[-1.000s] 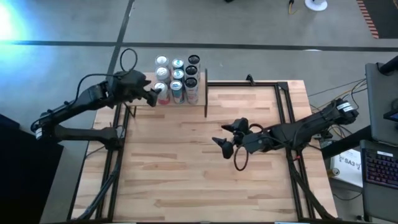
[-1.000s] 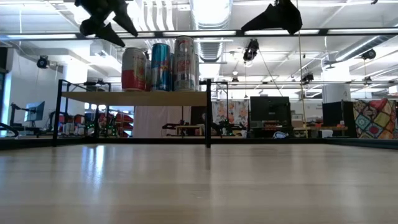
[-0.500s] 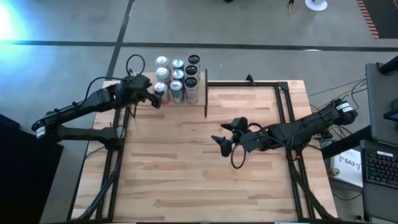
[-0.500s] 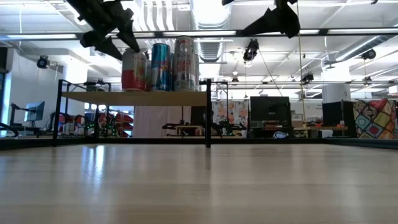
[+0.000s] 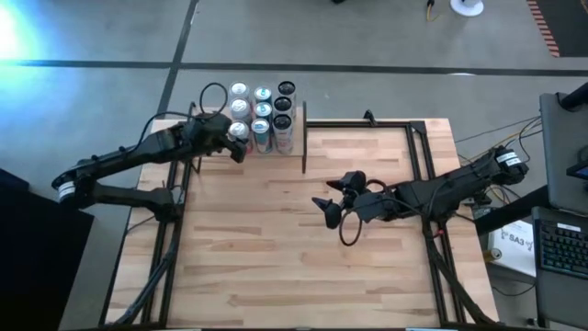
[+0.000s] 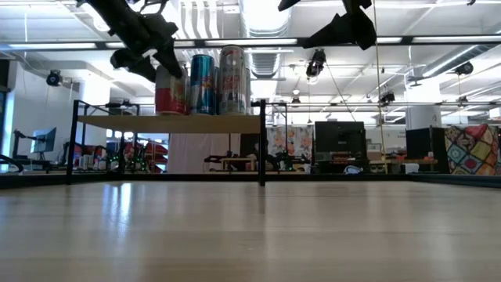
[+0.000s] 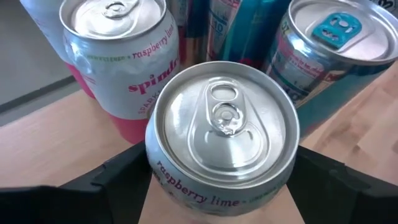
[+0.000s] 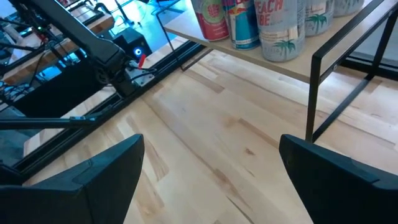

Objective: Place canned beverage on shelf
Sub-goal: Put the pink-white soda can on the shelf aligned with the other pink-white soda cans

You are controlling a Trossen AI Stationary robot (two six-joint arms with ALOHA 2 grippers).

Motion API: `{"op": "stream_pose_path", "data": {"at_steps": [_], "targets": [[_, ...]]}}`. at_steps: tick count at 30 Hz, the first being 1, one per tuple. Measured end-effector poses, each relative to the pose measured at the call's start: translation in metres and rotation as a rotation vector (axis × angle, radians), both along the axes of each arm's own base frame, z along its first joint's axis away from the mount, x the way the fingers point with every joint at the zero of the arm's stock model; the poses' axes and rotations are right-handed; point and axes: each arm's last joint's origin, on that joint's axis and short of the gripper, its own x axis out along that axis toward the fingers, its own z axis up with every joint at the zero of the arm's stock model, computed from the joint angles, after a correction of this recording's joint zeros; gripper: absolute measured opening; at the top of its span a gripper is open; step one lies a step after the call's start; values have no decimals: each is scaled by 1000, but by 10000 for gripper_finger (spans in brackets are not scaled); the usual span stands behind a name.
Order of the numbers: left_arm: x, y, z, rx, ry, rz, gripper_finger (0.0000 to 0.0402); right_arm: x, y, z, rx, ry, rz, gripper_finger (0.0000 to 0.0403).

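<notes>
The silver-topped white-and-pink raspberry lime can (image 7: 222, 134) stands upright on the small light-wood shelf (image 5: 292, 142) at the table's 11 o'clock, front of the can cluster. Left gripper (image 5: 236, 145) grasps it; right gripper (image 5: 333, 206) hangs released mid-table.

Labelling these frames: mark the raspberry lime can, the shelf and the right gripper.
raspberry lime can (image 7: 224, 127): left wrist view, lid centre.
shelf (image 6: 168, 123): low view, board's front edge.
right gripper (image 5: 324, 211): high view, midway between its fingertips.
</notes>
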Motion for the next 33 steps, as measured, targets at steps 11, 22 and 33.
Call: {"op": "stream_pose_path", "data": {"at_steps": [11, 22, 33], "targets": [[-6, -2, 2, 14, 25, -23, 249, -1, 0, -2, 1, 21, -4, 364], [-10, 2, 3, 26, 72, -180, 233, 0, -7, -4, 10, 46, 1, 364], [-23, 20, 3, 13, 73, -345, 233, 0, -7, -4, 27, 45, 15, 363]]}}
